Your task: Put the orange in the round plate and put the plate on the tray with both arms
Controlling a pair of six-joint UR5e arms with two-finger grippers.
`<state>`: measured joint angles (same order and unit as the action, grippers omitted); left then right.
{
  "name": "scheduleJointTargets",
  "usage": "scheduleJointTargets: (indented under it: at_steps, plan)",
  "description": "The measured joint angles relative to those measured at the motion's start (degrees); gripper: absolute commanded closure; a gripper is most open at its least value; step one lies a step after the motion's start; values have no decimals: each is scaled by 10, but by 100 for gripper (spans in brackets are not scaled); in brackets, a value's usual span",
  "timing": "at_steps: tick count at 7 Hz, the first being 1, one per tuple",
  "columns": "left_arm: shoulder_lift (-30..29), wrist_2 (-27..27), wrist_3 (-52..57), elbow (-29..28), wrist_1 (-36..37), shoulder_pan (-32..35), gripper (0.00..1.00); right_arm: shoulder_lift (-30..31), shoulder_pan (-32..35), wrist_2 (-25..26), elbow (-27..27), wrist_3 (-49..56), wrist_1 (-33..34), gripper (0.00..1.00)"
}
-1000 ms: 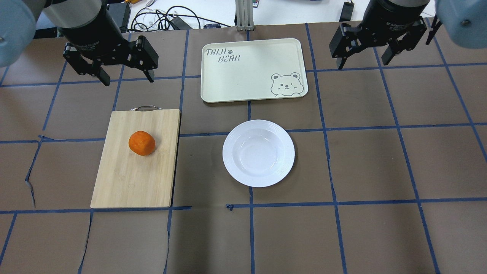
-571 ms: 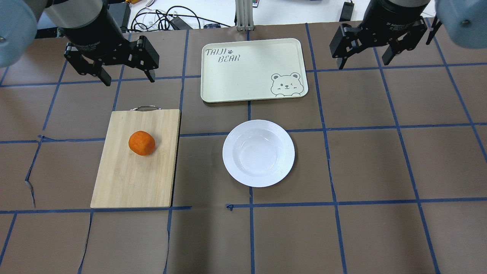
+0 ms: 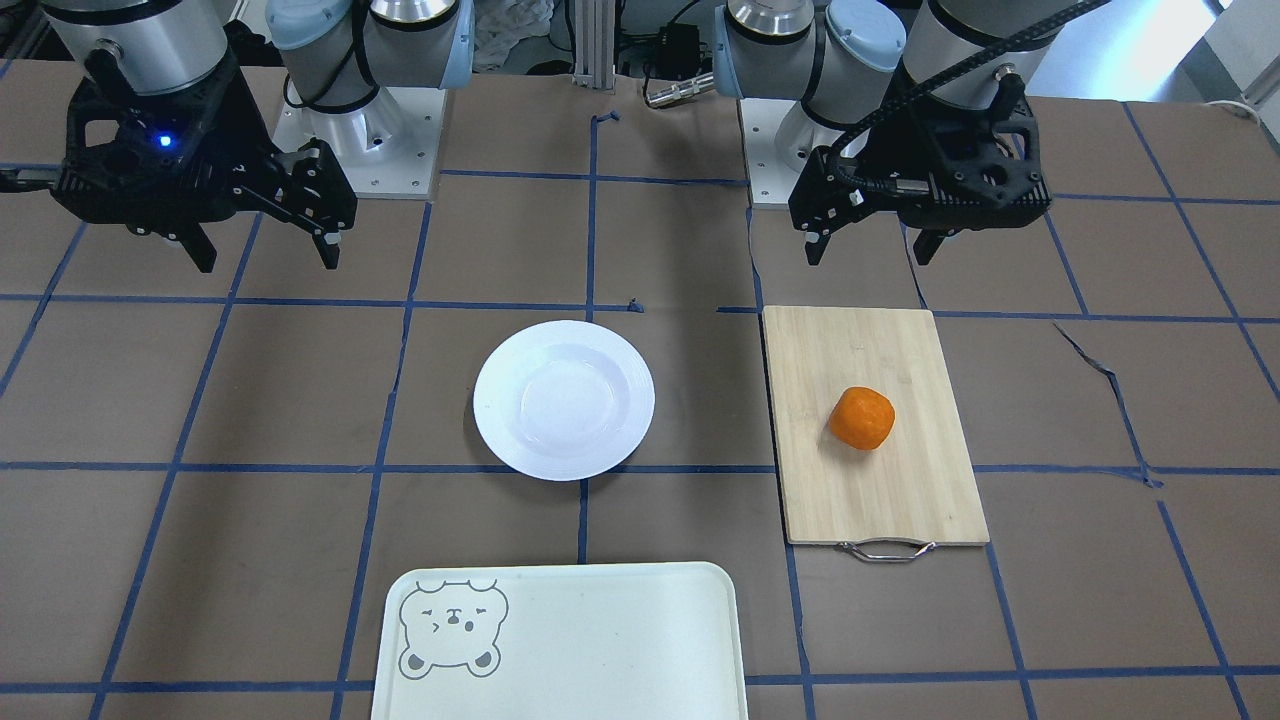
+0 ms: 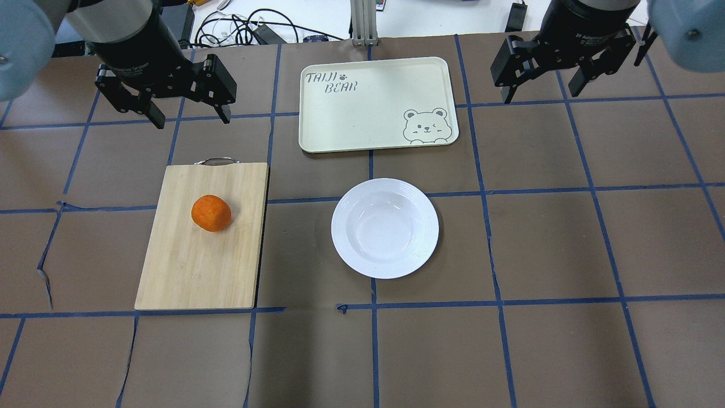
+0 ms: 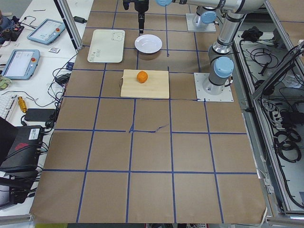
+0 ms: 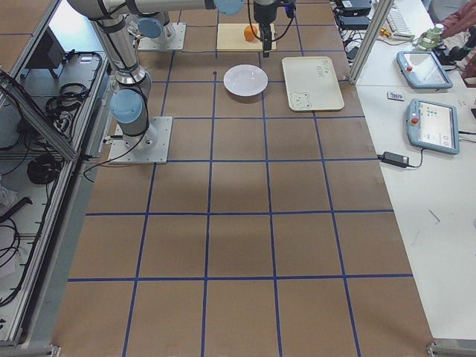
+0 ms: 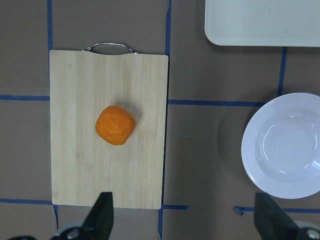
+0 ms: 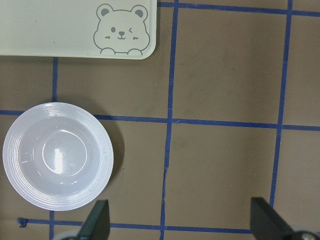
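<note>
The orange (image 4: 210, 213) lies on a bamboo cutting board (image 4: 187, 266), also seen as the orange (image 3: 861, 418) and the orange (image 7: 115, 125). The white round plate (image 4: 385, 228) sits bare on the table middle, with nothing in it; the plate (image 8: 57, 156) shows in the right wrist view too. The cream tray (image 4: 376, 103) with a bear face lies beyond the plate. My left gripper (image 4: 190, 116) hangs open high above the table behind the board. My right gripper (image 4: 538, 90) hangs open at the far right, away from the plate.
The cutting board has a metal handle (image 4: 215, 161) toward the tray side. Cables (image 4: 243, 28) lie past the table's far edge. Blue tape lines cross the brown table cover. The robot bases (image 3: 350, 130) stand at the table's edge.
Neither gripper has moved; the orange, plate and tray have not moved.
</note>
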<state>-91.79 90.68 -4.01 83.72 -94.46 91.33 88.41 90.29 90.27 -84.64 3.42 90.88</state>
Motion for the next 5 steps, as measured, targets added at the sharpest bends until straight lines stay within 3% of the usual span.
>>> scheduleJointTargets:
  at_steps: [5]
  plan:
    - [-14,0,1,11,0,-3,0,0,0,0,0,0,0,0]
